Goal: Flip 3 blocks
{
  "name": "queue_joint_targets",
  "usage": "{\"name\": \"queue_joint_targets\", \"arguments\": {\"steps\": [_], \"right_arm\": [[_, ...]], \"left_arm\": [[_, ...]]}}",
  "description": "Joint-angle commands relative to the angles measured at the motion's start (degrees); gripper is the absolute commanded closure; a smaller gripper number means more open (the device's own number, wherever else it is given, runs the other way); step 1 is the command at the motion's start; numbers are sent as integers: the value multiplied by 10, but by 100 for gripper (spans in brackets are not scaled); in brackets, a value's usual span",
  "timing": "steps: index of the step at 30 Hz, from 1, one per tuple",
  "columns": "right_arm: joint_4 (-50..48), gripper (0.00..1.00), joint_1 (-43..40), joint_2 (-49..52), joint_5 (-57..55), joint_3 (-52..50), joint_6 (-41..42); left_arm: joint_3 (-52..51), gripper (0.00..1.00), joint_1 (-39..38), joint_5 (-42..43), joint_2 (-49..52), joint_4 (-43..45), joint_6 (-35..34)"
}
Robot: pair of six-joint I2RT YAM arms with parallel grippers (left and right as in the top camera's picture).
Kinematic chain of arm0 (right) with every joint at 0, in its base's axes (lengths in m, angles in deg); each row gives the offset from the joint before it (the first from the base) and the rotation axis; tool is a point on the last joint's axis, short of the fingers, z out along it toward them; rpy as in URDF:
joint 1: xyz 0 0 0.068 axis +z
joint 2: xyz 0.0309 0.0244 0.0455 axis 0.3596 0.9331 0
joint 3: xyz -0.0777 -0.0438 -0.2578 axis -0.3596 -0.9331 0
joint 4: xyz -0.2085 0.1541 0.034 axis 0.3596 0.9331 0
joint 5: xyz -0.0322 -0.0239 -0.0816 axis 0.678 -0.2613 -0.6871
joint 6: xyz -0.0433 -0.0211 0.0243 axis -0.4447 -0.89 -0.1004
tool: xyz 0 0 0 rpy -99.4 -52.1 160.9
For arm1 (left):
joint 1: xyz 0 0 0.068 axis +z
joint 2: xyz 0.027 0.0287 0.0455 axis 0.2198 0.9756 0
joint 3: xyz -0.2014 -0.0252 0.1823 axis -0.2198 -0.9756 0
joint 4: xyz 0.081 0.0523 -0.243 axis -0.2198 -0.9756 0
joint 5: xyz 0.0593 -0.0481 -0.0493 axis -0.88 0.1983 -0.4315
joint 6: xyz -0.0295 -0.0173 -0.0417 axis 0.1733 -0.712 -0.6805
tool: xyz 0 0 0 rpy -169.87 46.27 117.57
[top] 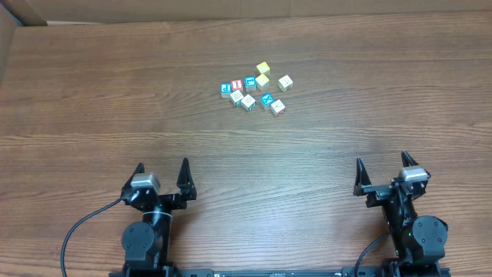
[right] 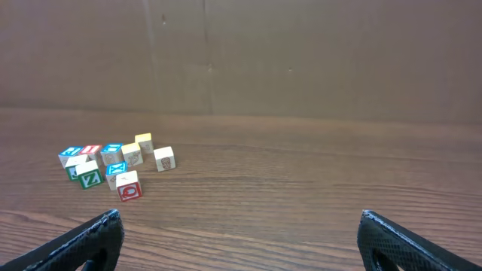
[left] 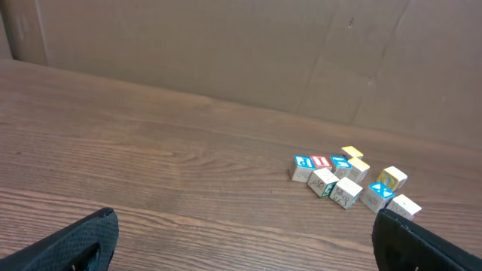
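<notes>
The blocks lie in a small cluster at the far middle of the table. The blue block with a white X sits between a cream block with a reddish mark and a cream block with a greenish mark. My left gripper is open at the near left, far from the cluster. At the near right, my right gripper is open too. Nothing is between either pair of fingers.
The same cluster holds two plain yellow cubes, a red-faced cube, a blue "P" cube, another blue cube and more cream cubes. A cardboard wall backs the wooden table.
</notes>
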Motion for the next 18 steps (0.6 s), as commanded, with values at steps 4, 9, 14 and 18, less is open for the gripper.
{"name": "queue_joint_targets", "arguments": {"steps": [4, 9, 14, 18], "right_arm": [[-3, 0, -4, 0, 3, -6, -2], [-3, 0, -4, 0, 3, -6, -2], [-3, 0, -4, 0, 3, -6, -2], [-3, 0, -4, 0, 3, -6, -2]], "left_arm": [[16, 0, -4, -5, 2, -23, -8], [66, 0, -3, -6, 8, -86, -8], [142, 0, -3, -7, 42, -153, -8], [211, 0, -4, -5, 97, -172, -8]]}}
